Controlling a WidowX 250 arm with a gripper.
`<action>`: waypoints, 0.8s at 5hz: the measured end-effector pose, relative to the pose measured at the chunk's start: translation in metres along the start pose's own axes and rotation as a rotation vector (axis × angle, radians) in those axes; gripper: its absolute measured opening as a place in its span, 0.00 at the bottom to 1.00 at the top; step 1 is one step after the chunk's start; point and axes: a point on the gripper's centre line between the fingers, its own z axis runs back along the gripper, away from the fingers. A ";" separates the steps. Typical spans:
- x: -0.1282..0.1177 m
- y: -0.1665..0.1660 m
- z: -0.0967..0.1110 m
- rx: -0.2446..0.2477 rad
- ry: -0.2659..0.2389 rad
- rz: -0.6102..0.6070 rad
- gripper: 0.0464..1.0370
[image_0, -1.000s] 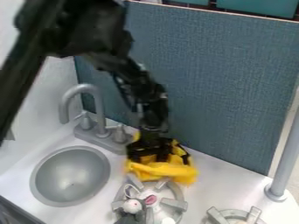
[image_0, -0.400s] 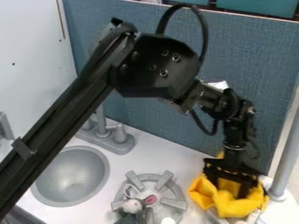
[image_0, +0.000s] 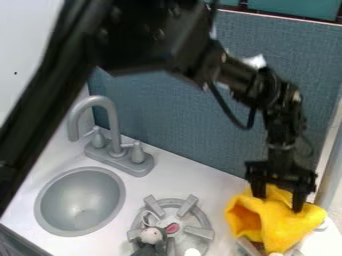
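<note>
The gripper (image_0: 279, 192) is at the lower right of the camera view, pointing down over the yellow cloth (image_0: 270, 225). Its two fingers stand well apart, with a raised fold of the cloth between them. They touch the cloth, one at each side of the fold; whether they pinch it, I cannot tell. The cloth lies bunched over part of the right burner (image_0: 246, 248), with a dark hollow in its left side.

Just right of the cloth is the grey pole (image_0: 330, 185), leaving little room there. The blue divider (image_0: 180, 115) stands behind the gripper. To the left, a strip of white counter (image_0: 226, 196) separates the cloth from the left burner (image_0: 186, 204), where a grey toy rabbit (image_0: 152, 236) lies. More counter runs between that burner and the sink (image_0: 80, 202), with the faucet (image_0: 112, 122) behind.
</note>
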 end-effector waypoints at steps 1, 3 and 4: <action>0.004 0.001 0.052 0.038 -0.104 -0.010 0.96; -0.060 0.049 0.087 0.222 0.022 -0.035 0.96; -0.067 0.061 0.071 0.254 0.146 -0.118 0.96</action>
